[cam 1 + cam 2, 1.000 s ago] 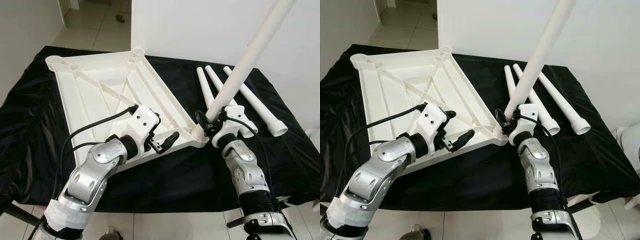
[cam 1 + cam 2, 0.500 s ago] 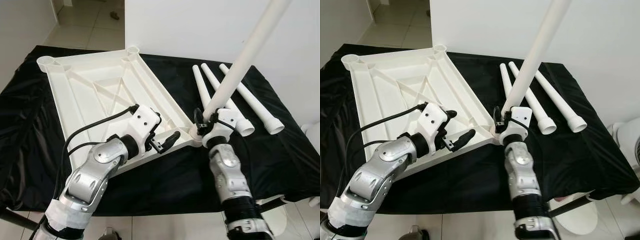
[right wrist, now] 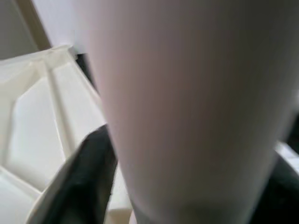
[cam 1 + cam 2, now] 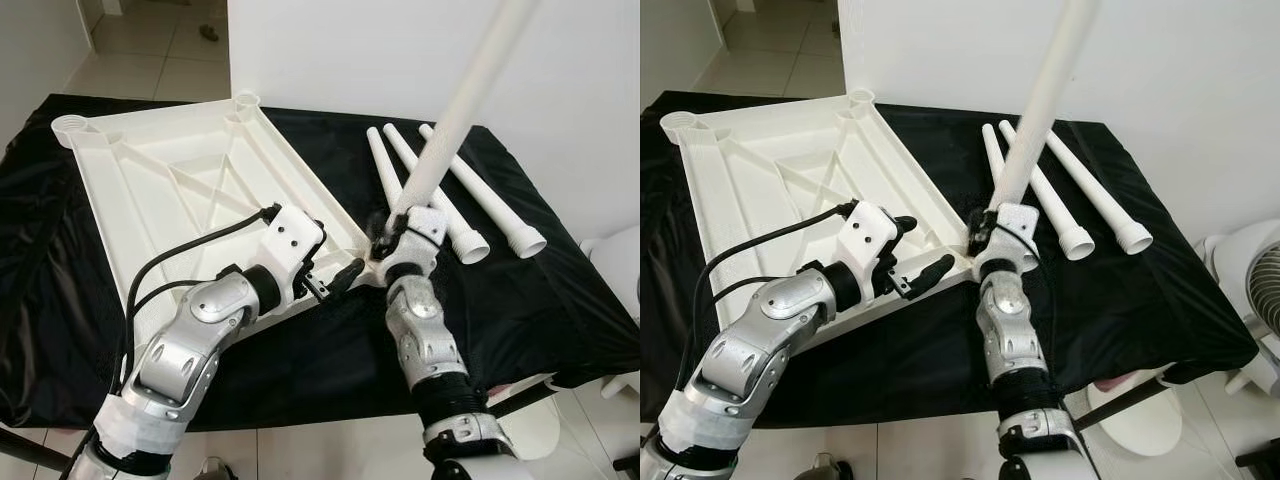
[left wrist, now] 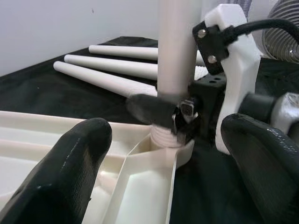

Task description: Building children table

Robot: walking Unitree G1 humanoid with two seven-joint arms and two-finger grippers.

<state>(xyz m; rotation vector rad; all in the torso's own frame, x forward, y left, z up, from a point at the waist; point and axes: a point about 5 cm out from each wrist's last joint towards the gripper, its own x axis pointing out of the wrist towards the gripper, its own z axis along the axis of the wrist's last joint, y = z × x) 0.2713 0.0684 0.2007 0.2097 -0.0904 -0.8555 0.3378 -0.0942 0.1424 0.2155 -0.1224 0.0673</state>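
The right claw [image 4: 385, 238] was clamped on one white leg [image 4: 455, 110], its threaded end seated in the near corner socket of the upturned tabletop [image 4: 170, 190] on the black-draped counter [image 4: 560, 300]. The left claw [image 4: 325, 285], fingers apart, straddled the tabletop's near rim beside that corner. Three spare legs [image 4: 440, 200] lay just beside the tabletop, so the build looked barely begun.

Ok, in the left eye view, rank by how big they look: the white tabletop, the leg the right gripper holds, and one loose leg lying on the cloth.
1. Upturned tabletop, clearly largest.
2. Held leg, gripped by the right gripper; it runs toward the camera, so nearness may inflate it.
3. Loose leg on the black cloth, smallest-looking.
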